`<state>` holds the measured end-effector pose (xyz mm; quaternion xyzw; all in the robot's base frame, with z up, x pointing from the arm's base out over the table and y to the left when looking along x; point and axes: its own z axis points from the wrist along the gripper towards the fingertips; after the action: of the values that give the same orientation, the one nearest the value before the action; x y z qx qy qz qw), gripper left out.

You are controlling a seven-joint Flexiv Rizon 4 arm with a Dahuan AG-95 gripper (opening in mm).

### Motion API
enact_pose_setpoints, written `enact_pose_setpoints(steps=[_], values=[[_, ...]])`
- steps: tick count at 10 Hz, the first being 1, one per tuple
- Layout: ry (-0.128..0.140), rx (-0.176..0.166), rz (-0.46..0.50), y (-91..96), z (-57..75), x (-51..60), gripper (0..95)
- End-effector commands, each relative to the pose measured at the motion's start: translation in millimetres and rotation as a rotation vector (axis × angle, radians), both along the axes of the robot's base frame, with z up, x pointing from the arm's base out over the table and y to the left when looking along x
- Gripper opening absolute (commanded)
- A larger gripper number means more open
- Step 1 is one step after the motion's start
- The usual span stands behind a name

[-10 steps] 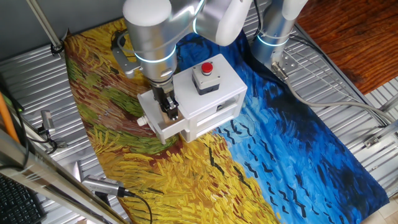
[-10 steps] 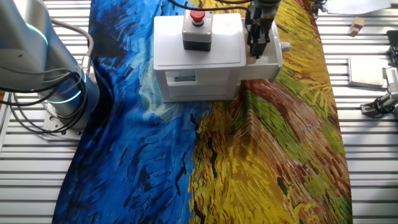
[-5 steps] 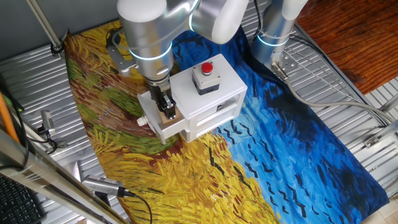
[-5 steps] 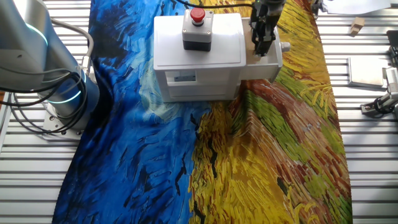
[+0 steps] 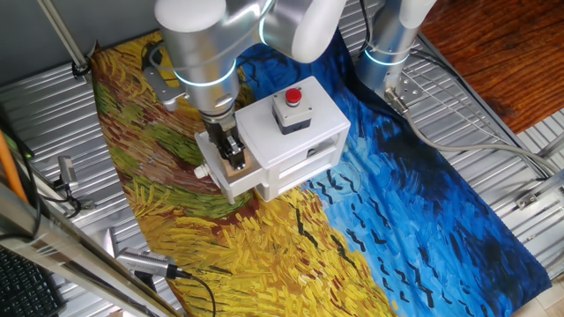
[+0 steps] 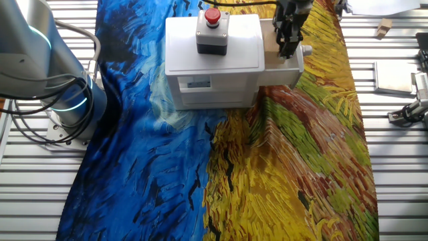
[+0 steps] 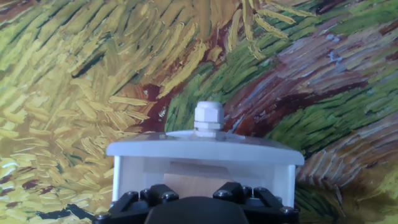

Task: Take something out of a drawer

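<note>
The white box [image 5: 304, 141] stands on the painted cloth with its drawer [image 5: 222, 182] pulled out to the left, knob [image 5: 201, 171] outward. The tan block [image 5: 241, 164] shows in the drawer, right against my gripper [image 5: 230, 151], which reaches down into the tray and looks partly open. In the other fixed view the gripper [image 6: 288, 45] is over the drawer [image 6: 282, 72], with the block [image 6: 269, 41] showing to its left. In the hand view the block [image 7: 193, 182] sits between the finger links behind the drawer front [image 7: 205, 149] and knob [image 7: 208, 117]; the fingertips are hidden.
A red button on a grey base [image 5: 292, 99] sits on top of the box. A second arm's base [image 6: 63, 100] stands beside the cloth. Loose tools [image 5: 145, 261] lie on the ribbed table at the left. A small wooden piece [image 6: 382, 28] and metal parts [image 6: 408, 110] lie off the cloth.
The arm has risen a little and shifted toward the drawer's front end. More of the tan block shows beside the fingers. The drawer and box have not moved.
</note>
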<state>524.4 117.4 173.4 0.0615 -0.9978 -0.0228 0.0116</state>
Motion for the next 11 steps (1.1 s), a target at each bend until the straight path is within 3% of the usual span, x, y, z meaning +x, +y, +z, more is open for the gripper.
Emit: enact_pose_setpoints(steps=[1,2,6,9,11], values=[[0.009,0.002,0.008,2.2,10.5,0.0,0.0],[0.014,0.003,0.01,3.1,15.4,0.0,0.0],[0.048,0.008,0.11,0.2,63.0,4.0,0.0],[0.074,0.007,0.169,-1.6,95.4,-6.0,0.0],[0.078,0.009,0.206,-3.4,104.6,-12.8,0.0]])
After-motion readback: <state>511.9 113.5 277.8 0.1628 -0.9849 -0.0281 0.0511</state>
